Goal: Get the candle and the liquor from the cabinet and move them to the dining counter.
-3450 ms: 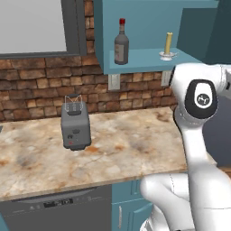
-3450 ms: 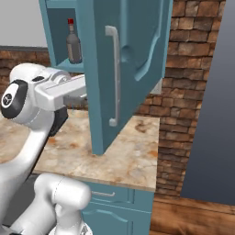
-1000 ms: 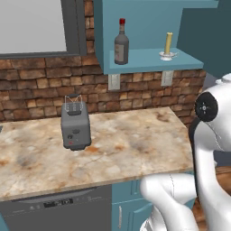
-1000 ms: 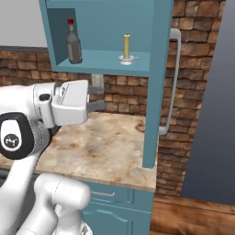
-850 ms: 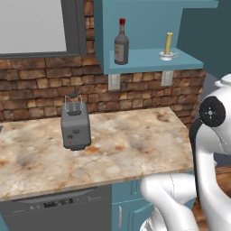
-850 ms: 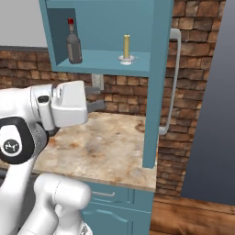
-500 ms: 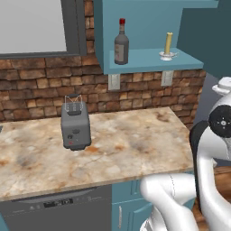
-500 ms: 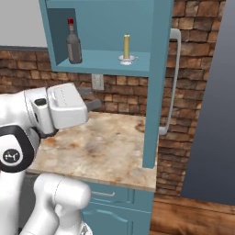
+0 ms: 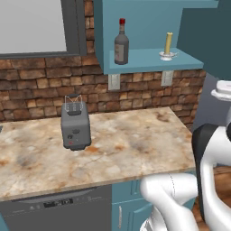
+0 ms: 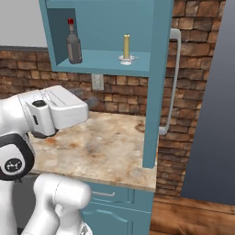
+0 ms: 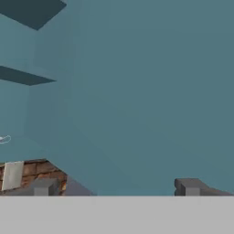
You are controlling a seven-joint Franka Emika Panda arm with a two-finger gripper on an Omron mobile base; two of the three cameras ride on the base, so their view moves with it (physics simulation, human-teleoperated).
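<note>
Cabinet (image 10: 156,82) open, liquor (image 10: 73,43) and candle (image 10: 126,48) on shelf; fingers (image 11: 189,186) spread.

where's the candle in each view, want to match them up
Left base view: candle upper right, on the cabinet shelf, right of the liquor.
Right base view: upper centre, same shelf, right of the bottle.
Hand view: can't make it out.
Shared landmark: the red-capped liquor.

Even, bright, shadowless rendered light is seen throughout. Slight softness is noted around the toaster (image 9: 75,126); darker shading lies inside the cabinet (image 10: 151,69).
</note>
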